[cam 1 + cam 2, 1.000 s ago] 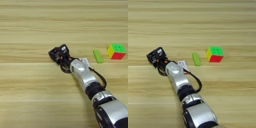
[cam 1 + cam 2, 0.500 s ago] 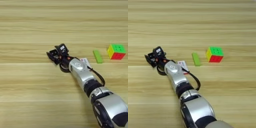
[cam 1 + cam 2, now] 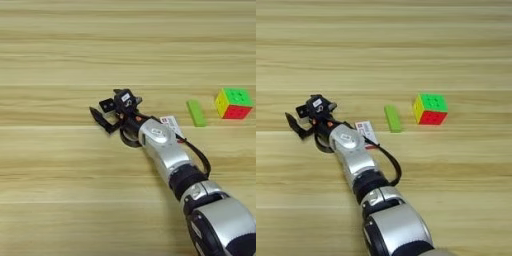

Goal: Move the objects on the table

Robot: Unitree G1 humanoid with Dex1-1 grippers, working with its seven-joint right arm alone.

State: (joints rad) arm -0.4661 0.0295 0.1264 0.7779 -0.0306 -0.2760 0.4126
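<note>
1. Over the last second the jaws at the end of our right arm (image 3: 162, 147) have gone from a compact, bunched shape to a spread one: one black finger (image 3: 100, 121) now reaches out to the left and low, the other stands up behind it
2. We read the jaws as released, not clenched on anything
3. The tiny white cube with black face (image 3: 106, 105) shows in the gap between the fingers; we cannot tell whether it touches either of them or lies free on the bench (image 3: 60, 190)
4. The arm itself has barely shifted, only a little to the left and towards us, so the change is in the jaws and not in a reach
5. The black ring (image 3: 126, 141) lies on the bench just under the wrist, partly covered by it
6. The white-and-red rectangular eraser (image 3: 170, 123) lies just beside the forearm, its lower part hidden behind it
7. The flat green bar (image 3: 196, 112) and the multicoloured puzzle cube (image 3: 233, 103) sit near each other but apart, well to the right of the jaws, and neither has moved
8. We judge that the opening means either a let-go of the small cube here or a readying to close on it; the views do not settle which
9. The bar and the puzzle cube look untouched, so much of the moving seems left to do
</note>
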